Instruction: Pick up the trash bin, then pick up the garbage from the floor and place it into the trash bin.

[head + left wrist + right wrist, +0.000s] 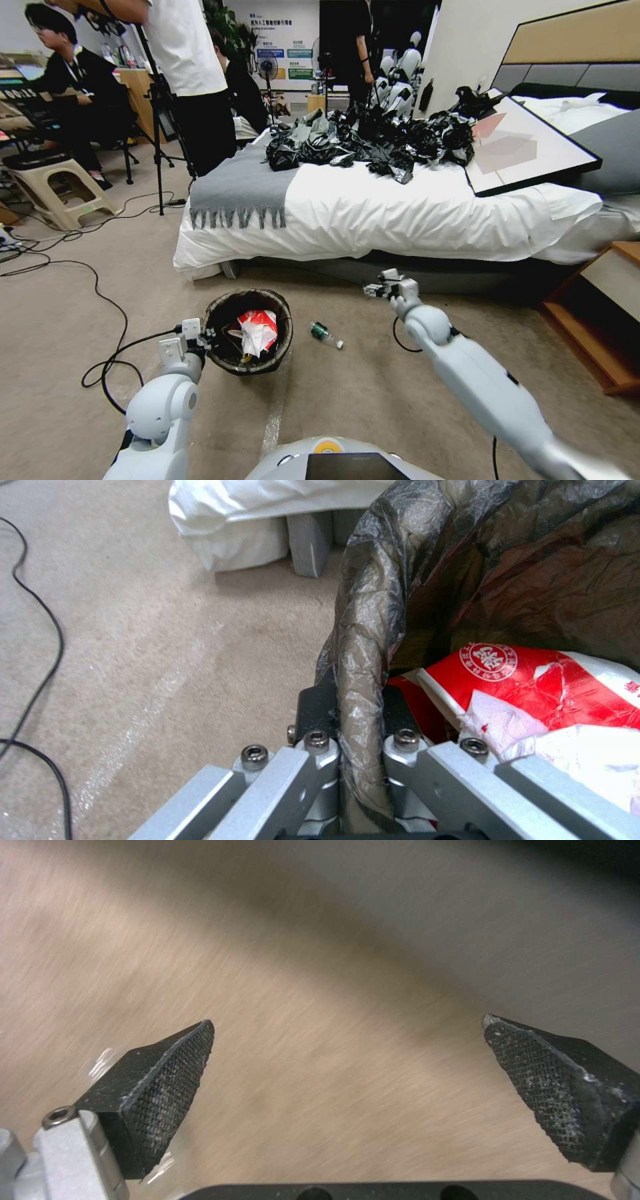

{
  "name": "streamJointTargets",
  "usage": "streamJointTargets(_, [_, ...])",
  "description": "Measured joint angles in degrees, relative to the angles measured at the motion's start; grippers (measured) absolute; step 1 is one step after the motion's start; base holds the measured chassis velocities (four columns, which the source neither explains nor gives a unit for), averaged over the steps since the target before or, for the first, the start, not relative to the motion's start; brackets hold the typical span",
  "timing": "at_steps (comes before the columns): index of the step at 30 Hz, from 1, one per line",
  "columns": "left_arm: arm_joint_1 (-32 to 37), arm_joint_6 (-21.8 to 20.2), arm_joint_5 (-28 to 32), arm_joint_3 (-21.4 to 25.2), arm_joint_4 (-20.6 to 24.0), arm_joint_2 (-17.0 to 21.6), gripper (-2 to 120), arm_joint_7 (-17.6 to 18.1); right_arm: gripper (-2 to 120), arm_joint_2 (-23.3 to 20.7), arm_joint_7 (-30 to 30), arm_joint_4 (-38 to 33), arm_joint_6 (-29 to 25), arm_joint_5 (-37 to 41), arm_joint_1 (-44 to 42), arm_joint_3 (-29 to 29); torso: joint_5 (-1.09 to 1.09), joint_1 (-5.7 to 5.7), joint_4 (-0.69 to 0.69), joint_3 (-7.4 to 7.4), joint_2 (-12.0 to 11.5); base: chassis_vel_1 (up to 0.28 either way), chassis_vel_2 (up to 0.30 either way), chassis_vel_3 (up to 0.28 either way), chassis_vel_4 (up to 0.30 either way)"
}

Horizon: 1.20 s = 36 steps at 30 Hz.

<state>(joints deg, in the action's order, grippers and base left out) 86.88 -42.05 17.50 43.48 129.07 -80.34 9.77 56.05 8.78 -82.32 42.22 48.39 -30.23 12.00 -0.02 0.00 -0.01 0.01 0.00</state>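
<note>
Here my left gripper (360,715) is clamped on the bag-lined rim of the trash bin (230,313), which holds a red-and-white wrapper (533,680). My right gripper (347,1080) hangs wide apart, holding nothing, over carpet near the bed's (400,213) lower edge.

beige carpet (60,373), white-sheeted bed (373,213), wooden nightstand (600,320)

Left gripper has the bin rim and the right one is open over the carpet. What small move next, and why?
Probably swing the right gripper left and down toward the small bottle on the floor. Its fingers are spread with nothing between them, while the left gripper is clamped on the trash bin, which holds a red-and-white wrapper.
</note>
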Motion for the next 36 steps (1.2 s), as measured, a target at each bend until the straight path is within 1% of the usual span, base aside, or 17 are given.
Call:
streamJointTargets(1, [0.2,0.0,0.0,0.0,0.2,0.0,0,-0.3,100,1.6,-1.9,3.8,0.5,1.2,2.8,2.9,0.02,0.00,0.01,0.00,0.0,0.000,0.000,0.000,0.000])
streamJointTargets(3, [0.2,0.0,-0.1,0.0,0.2,0.0,0,-0.4,100,1.9,-2.4,4.6,0.6,1.2,3.3,3.4,0.01,0.00,0.00,0.00,0.0,0.000,0.000,0.000,0.000])
streamJointTargets(4, [0.3,0.0,-0.3,0.0,0.2,0.0,0,-0.6,100,3.4,-4.2,7.5,0.6,0.9,5.0,5.4,0.01,0.00,-0.01,0.00,0.0,0.000,0.000,0.000,0.000])
streamJointTargets(6, [0.3,0.0,-0.5,0.2,0.3,0.0,0,-0.7,100,8.9,-7.2,16.7,0.6,-0.7,9.5,9.6,-0.01,0.00,-0.02,0.00,0.0,0.000,0.000,0.000,0.000])
streamJointTargets(7, [0.3,0.0,-0.5,0.2,0.3,0.0,0,-0.7,100,8.9,-7.2,16.7,0.6,-0.7,9.5,9.6,-0.01,0.00,-0.02,0.00,0.0,0.000,0.000,0.000,0.000])
streamJointTargets(8, [0.2,0.0,-0.5,0.2,0.3,0.0,0,-0.8,100,11.0,-7.6,19.2,0.6,-1.3,10.5,10.4,-0.01,0.00,0.01,0.00,0.0,0.000,0.000,0.000,0.000])
streamJointTargets(9, [0.2,0.0,-0.5,0.3,0.3,-0.1,0,-0.9,100,14.7,-8.1,23.5,0.5,-2.2,11.8,11.5,0.02,0.00,0.06,0.00,0.0,0.000,0.000,0.000,0.000])
streamJointTargets(10, [0.2,0.0,-0.5,0.4,0.2,-0.1,0,-1.0,100,15.9,-8.3,25.1,0.4,-2.8,12.2,11.8,0.01,0.00,0.07,0.00,0.0,0.000,0.000,0.000,0.000])
streamJointTargets(11, [0.2,0.0,-0.5,0.4,0.2,-0.1,0,-1.0,100,15.9,-8.3,25.1,0.4,-2.8,12.2,11.8,0.01,0.00,0.07,0.00,0.0,0.000,0.000,0.000,0.000])
streamJointTargets(13, [0.2,-0.1,-0.7,0.6,-0.1,-0.1,0,-1.1,100,19.0,-9.0,28.8,0.1,-6.1,12.5,12.2,0.01,0.00,0.04,0.00,0.0,0.000,0.000,0.000,0.000])
streamJointTargets(14, [0.2,-0.1,-0.7,0.7,-0.2,-0.1,0,-1.2,100,19.6,-9.3,29.8,-0.2,-7.2,12.5,12.3,0.00,0.00,0.02,0.00,0.0,0.000,0.000,0.000,0.000])
streamJointTargets(17, [0.1,-0.1,-0.7,0.7,-0.3,-0.2,0,-1.3,100,20.3,-9.4,30.7,-0.7,-8.5,12.0,12.5,-0.01,0.00,-0.01,0.00,0.0,0.000,0.000,0.000,0.000])
streamJointTargets(20, [0.0,-0.1,-0.8,0.7,-0.5,-0.2,0,-1.4,100,20.6,-9.4,30.7,-0.8,-8.8,11.4,12.5,0.02,0.00,-0.01,0.00,0.0,0.000,0.000,0.000,0.000])
streamJointTargets(21, [-0.1,-0.1,-0.9,0.7,-0.8,-0.3,0,-1.5,100,20.6,-9.4,30.1,-0.8,-8.9,10.7,12.6,0.00,0.00,-0.02,-0.01,0.0,0.000,0.000,0.000,0.000])
streamJointTargets(27, [-0.4,-0.1,-1.2,0.4,-1.1,-0.6,0,-1.5,100,20.6,-9.3,29.6,-0.8,-9.0,9.8,13.2,0.02,0.00,0.01,0.00,0.0,0.000,0.000,0.000,0.000])
streamJointTargets(33, [-0.6,-0.1,-1.7,0.2,-1.5,-0.8,0,-2.2,100,20.7,-9.2,29.8,-1.7,-11.9,6.1,13.4,0.02,0.00,0.00,0.00,0.0,0.000,0.000,0.000,0.000])
streamJointTargets(36, [-0.6,-0.1,-1.7,0.2,-1.7,-0.8,0,-2.3,100,20.7,-9.2,29.8,-1.8,-12.5,5.5,13.5,0.01,-0.01,0.00,0.00,0.0,0.000,0.000,0.000,0.000])
